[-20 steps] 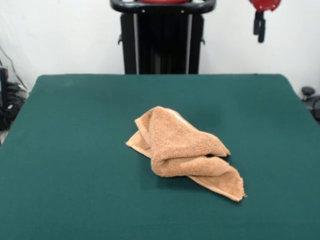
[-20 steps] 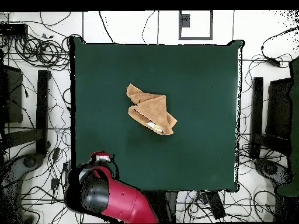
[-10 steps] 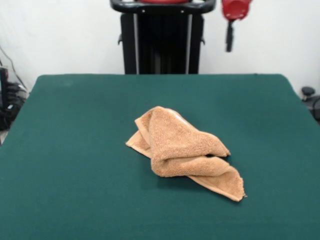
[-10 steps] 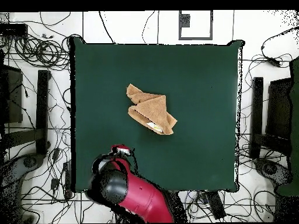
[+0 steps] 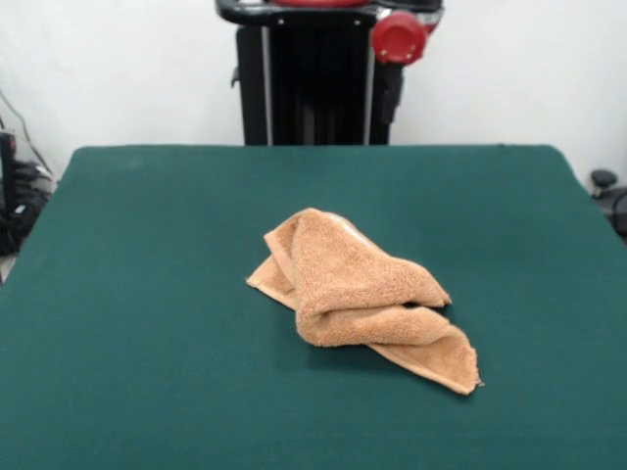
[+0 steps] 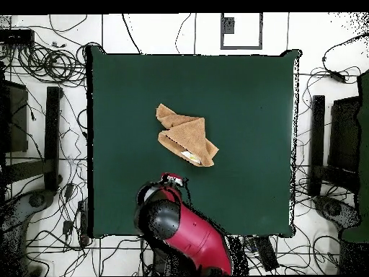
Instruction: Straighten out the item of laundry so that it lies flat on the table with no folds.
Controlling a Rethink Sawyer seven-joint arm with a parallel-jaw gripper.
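Now the red arm has swung along the desk's edge, so its hand hangs over the felt, near the towel but apart from it. Whether the hand is spread is unclear. The towel remains bunched mid-desk, folded over itself; straightening has not begun.

Tangled black cables lie on the white floor around the table's sides

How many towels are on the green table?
1. The towel lies crumpled and folded over itself near the middle of the table. A second one hidden underneath seems unlikely, but the folds cover part of it.
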